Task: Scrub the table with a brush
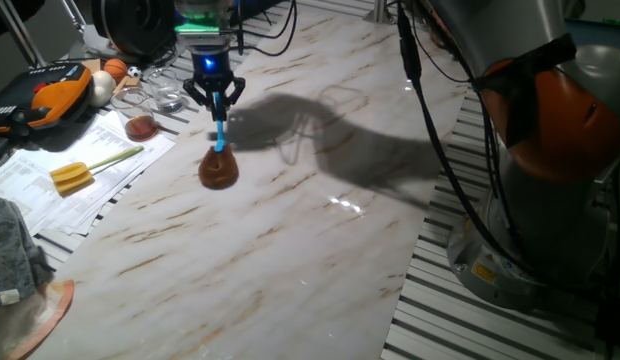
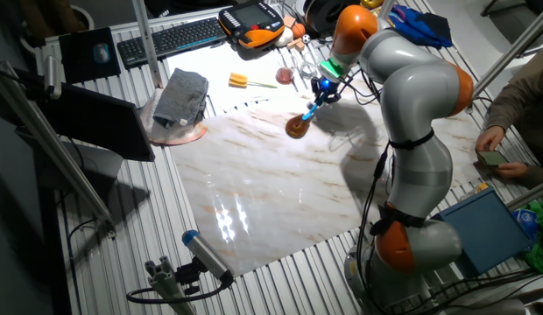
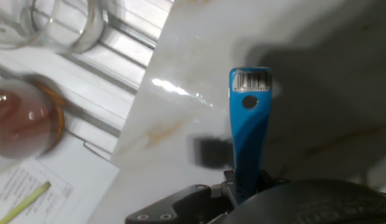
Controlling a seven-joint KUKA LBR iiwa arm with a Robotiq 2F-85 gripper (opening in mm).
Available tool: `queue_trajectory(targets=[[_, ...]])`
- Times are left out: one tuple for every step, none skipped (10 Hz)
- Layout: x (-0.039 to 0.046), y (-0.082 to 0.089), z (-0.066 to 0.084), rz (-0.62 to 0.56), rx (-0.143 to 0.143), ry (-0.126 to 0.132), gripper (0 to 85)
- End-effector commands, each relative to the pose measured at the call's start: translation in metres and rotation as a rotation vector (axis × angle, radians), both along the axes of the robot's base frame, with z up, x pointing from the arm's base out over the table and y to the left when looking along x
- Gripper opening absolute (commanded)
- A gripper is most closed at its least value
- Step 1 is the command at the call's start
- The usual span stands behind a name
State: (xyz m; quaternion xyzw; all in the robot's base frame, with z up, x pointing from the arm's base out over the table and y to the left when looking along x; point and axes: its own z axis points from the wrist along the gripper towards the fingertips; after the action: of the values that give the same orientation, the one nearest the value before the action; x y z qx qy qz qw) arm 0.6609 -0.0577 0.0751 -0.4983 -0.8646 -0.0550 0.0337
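Observation:
The brush has a thin blue handle (image 1: 221, 134) and a rounded brown bristle head (image 1: 218, 169). My gripper (image 1: 218, 100) is shut on the upper part of the handle and holds the brush nearly upright. The head sits down on the white marble-look table (image 1: 310, 240) near its far left edge. The other fixed view shows the gripper (image 2: 322, 91), the brush head (image 2: 296, 128) and the table (image 2: 271, 192). The hand view shows only the blue handle (image 3: 248, 130) with a barcode label, over the table (image 3: 199, 56); the head is hidden there.
A yellow-headed tool with a pale green handle (image 1: 75, 175) lies on papers left of the slab. Glassware (image 1: 165, 98) and a brownish glass (image 1: 140, 127) stand close to the brush. A grey cloth (image 2: 182, 96) lies at the slab's corner. The robot base (image 1: 550, 170) stands right.

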Motion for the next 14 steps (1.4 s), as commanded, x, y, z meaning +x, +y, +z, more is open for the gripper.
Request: queue_trajectory(targets=[[-0.0011, -0.003, 0.000, 0.014, 0.000, -0.001, 0.0], [-0.0045, -0.008, 0.001, 0.049, 0.005, 0.004, 0.0], [-0.0093, -0.011, 0.003, 0.085, 0.010, 0.015, 0.0], [-0.0155, -0.010, 0.005, 0.110, 0.015, 0.030, 0.0], [-0.0229, -0.008, 0.009, 0.129, 0.018, 0.044, 0.0], [-0.0306, -0.006, 0.013, 0.157, 0.018, 0.056, 0.0], [-0.0370, 0.001, 0.015, 0.151, 0.024, 0.059, 0.0], [-0.0409, 0.012, 0.014, 0.130, 0.012, 0.053, 0.0], [-0.0414, 0.022, 0.013, 0.106, 0.006, 0.051, 0.0], [-0.0383, 0.029, 0.012, 0.083, 0.002, 0.051, 0.0], [-0.0320, 0.033, 0.010, 0.067, -0.009, 0.048, 0.0], [-0.0240, 0.032, 0.007, 0.056, -0.017, 0.039, 0.0], [-0.0166, 0.026, 0.005, 0.066, -0.019, 0.032, 0.0], [-0.0101, 0.018, 0.001, 0.085, -0.020, 0.023, 0.0]])
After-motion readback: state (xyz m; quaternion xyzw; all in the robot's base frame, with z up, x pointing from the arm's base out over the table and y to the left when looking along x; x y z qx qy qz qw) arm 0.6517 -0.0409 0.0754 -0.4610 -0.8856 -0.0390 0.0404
